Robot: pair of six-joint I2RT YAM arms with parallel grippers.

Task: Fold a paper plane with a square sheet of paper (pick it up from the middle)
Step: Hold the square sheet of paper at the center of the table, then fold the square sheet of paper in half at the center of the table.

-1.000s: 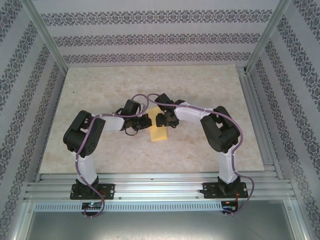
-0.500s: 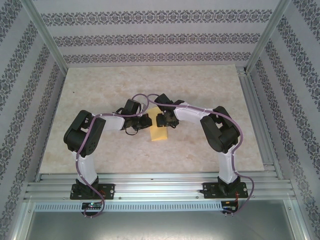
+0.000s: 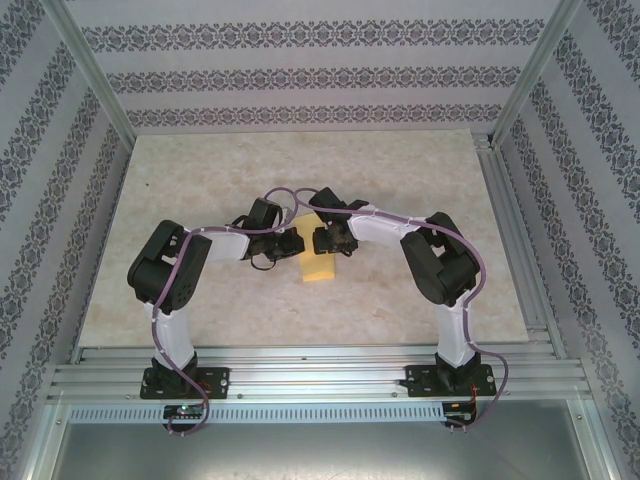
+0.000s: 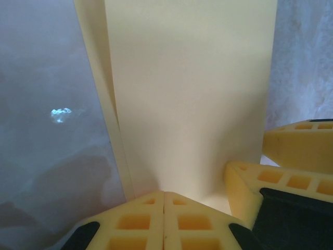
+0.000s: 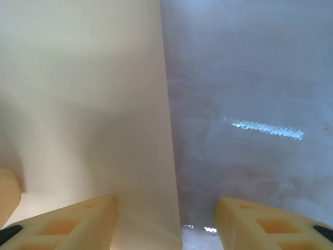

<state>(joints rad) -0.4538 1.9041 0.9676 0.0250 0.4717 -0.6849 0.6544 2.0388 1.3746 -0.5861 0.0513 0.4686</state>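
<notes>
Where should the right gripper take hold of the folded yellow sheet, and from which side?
Probably its free long edge, from the right: the square sheet of paper is thin and folded flat, so only an edge offers a pinch. The right gripper, jaws open, straddles that edge, while the left gripper is shut on the sheet beside it.

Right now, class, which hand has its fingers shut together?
The left hand: its fingers meet, pinching the edge of the yellow paper. The right hand has its fingers apart, straddling the paper's side.
</notes>
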